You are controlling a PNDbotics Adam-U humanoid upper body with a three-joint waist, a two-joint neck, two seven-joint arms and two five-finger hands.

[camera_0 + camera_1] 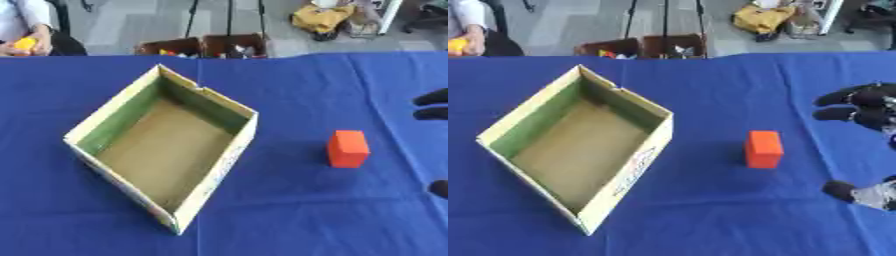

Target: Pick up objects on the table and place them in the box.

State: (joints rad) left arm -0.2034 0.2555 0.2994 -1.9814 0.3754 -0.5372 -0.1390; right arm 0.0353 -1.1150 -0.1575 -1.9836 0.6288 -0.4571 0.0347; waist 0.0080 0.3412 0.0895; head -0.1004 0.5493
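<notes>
An orange block (763, 149) stands on the blue tablecloth, right of centre. An open cardboard box (232, 106) with a green inner wall and a bare brown floor sits to its left, turned at an angle. My right hand (866, 111) comes in from the right edge, open, its black fingers (840, 97) pointing left above and right of the block, its thumb (842, 190) lower down. A clear gap of cloth separates the hand from the block. The left hand shows in neither view.
The blue cloth (289, 210) covers the whole table. Beyond the far edge stand two brown crates (206, 46) with small items and a yellow bag (322, 17) on the floor. A seated person shows at the far left corner.
</notes>
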